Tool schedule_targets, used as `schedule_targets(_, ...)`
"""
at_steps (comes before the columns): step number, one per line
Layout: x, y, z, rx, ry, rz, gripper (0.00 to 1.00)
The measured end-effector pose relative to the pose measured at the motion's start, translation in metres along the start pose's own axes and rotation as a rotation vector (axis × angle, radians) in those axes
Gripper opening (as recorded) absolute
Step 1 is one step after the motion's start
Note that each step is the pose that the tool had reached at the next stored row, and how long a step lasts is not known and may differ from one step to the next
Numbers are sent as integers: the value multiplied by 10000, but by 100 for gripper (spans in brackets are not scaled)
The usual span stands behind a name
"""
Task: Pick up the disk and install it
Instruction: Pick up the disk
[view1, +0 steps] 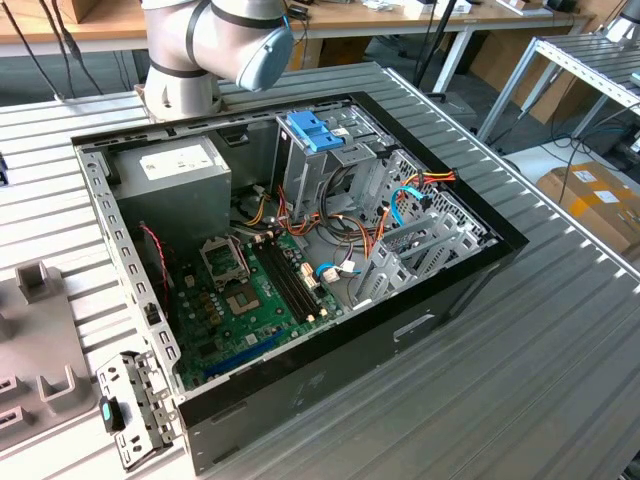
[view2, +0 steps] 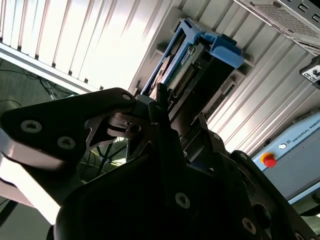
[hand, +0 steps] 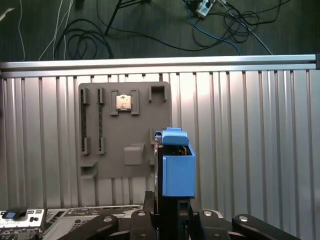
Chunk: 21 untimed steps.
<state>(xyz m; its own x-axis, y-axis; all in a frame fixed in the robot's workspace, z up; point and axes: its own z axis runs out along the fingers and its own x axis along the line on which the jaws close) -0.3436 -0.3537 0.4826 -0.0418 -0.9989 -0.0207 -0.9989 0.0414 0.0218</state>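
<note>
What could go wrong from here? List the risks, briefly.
1. The claw seems to pinch the disk at one end, so most of it juts out. It might tilt or slip.
2. In the exterior view, loose cables lie beside the drive cage and could snag the disk going in.
</note>
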Motion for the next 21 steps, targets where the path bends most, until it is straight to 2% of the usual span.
schedule_targets(1, -4, -68, -1, 0, 0, 0, 35)
schedule_targets(6, -18, -288, -7, -1, 1, 0, 35)
schedule_targets(7, -24, -377, -8, 0, 0, -1, 35)
schedule_targets(13, -41, -635, -13, 1, 0, -3, 35)
schedule_targets(19, -53, -845, -18, -1, 0, -4, 35)
schedule_targets(20, -57, -908, -19, -1, 0, -5, 35)
schedule_targets(21, -59, -939, -20, -1, 1, -5, 35)
